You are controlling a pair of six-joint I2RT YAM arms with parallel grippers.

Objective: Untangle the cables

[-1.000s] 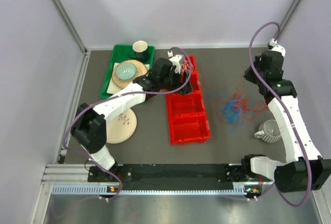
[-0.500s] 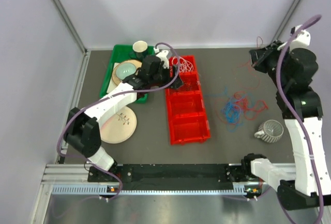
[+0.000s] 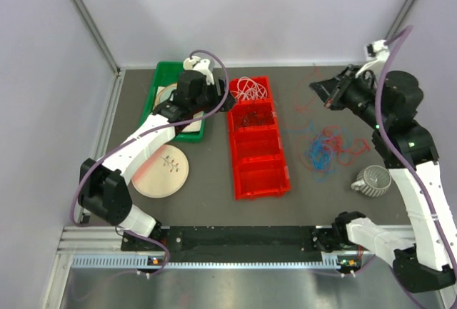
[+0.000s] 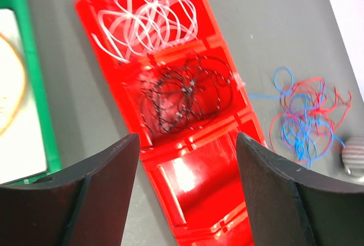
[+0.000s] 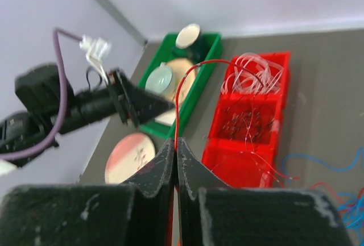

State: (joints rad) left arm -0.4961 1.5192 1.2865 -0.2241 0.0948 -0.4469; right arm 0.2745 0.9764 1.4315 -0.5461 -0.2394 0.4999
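Starting at the left of the bench [image 3: 211, 166], a green tray [image 3: 163, 68] holding crockery sits at the far side. A beige plate [image 3: 163, 173] lies on the bench closer to the arm bases.

The left end effector [image 4: 186, 141] is held above the gap between the tray and the red bin [image 3: 260, 180]. Its jaws are spread wide and it grips nothing.

The red bin runs near to far in four compartments:
- The farthest compartment contains the white cables [image 3: 250, 88] in loose loops.
- The next compartment contains the black cables [image 3: 250, 115] in a knotted clump.

To the right of the bin and apart from it, the red and blue cables [image 3: 325, 148] lie tangled together on the bench.

The right end effector [image 5: 175, 146] is raised over the far right of the bench. Its fingers are pressed together on a single red cable [image 5: 177, 104]. That cable rises from the fingertips and arcs away in the wrist view. Where its far end goes cannot be determined.

A grey ribbed mug [image 3: 371, 180] rests on the bench just right of the tangle, on the near side. Its orientation cannot be determined.
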